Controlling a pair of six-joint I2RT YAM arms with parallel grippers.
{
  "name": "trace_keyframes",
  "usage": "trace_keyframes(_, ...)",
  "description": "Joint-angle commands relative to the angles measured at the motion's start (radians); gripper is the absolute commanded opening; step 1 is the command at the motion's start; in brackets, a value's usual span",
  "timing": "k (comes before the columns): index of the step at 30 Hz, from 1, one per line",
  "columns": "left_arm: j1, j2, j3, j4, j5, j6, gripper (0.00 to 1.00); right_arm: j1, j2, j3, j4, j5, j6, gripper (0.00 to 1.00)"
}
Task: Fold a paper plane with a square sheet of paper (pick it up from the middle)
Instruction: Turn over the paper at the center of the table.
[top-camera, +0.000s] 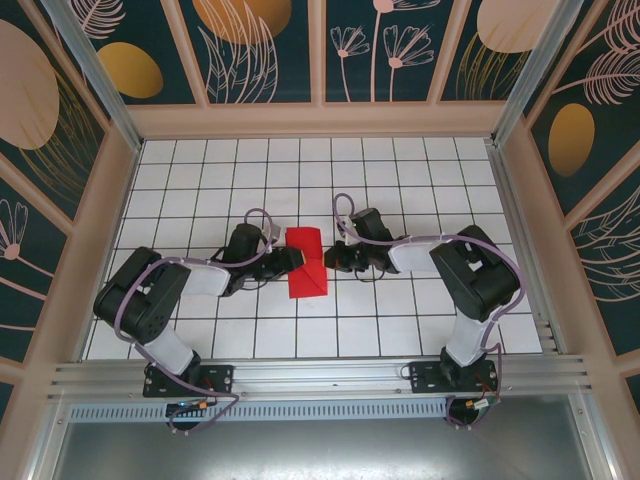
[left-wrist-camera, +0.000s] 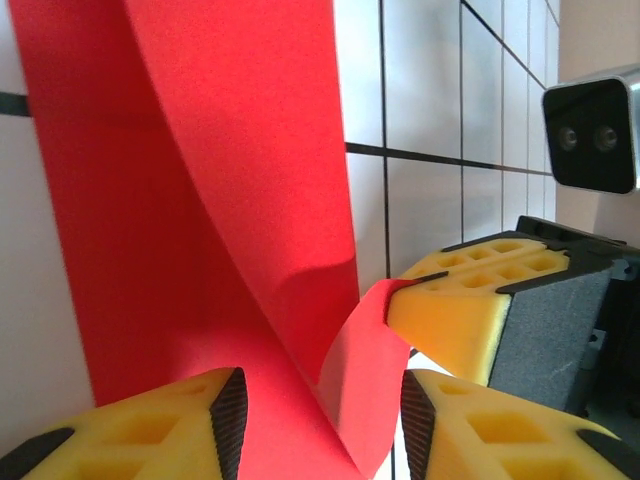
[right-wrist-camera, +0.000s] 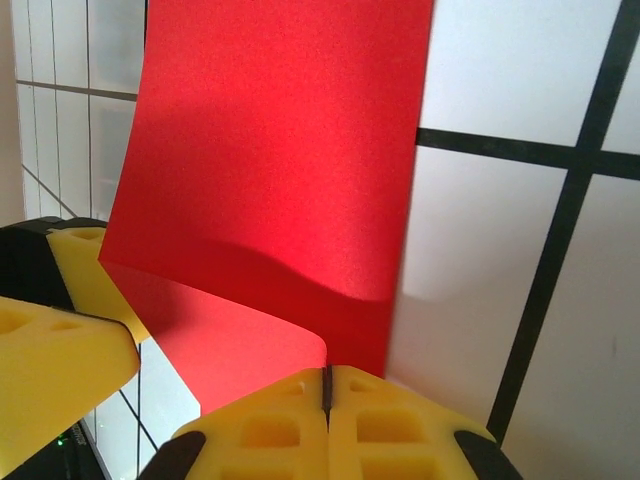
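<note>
At the near edge of the white grid table (top-camera: 300, 170), the two arm bases are bolted side by side, and both arms reach inward so that their grippers meet at the middle of the table. The left gripper (top-camera: 294, 262) sits at the left edge of the red sheet of paper (top-camera: 308, 265). In the left wrist view its yellow fingers (left-wrist-camera: 150, 435) stand apart, released, with a curled-up fold of the sheet rising between them. The fold lies against the left pad, and a sliver of white shows beside the right pad.

The right gripper (top-camera: 334, 258) sits at the sheet's right edge. In the right wrist view its jaws are clenched to a thin seam, and the lifted edge of the sheet runs down into that seam, so it is pinched there. The sheet lies partly folded between the two grippers. Beyond it, bare tiles run to the far patterned wall (top-camera: 320, 50).
</note>
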Motion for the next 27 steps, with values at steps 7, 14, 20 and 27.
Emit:
trace_keyframes(7,-0.013,0.054,0.028,0.121,0.032,0.021,0.32,-0.02,-0.14,-0.03,-0.015,0.044,0.049,0.34)
trace_keyframes(14,-0.026,0.08,0.049,0.075,-0.022,0.063,0.15,-0.055,-0.338,-0.063,-0.118,0.199,0.064,0.59)
trace_keyframes(20,-0.03,-0.038,0.125,-0.175,-0.132,0.173,0.09,-0.056,-0.462,-0.05,-0.25,0.38,0.055,0.77)
trace_keyframes(27,-0.037,-0.203,0.349,-0.742,-0.441,0.375,0.09,-0.077,-0.545,-0.031,-0.379,0.561,0.069,0.79)
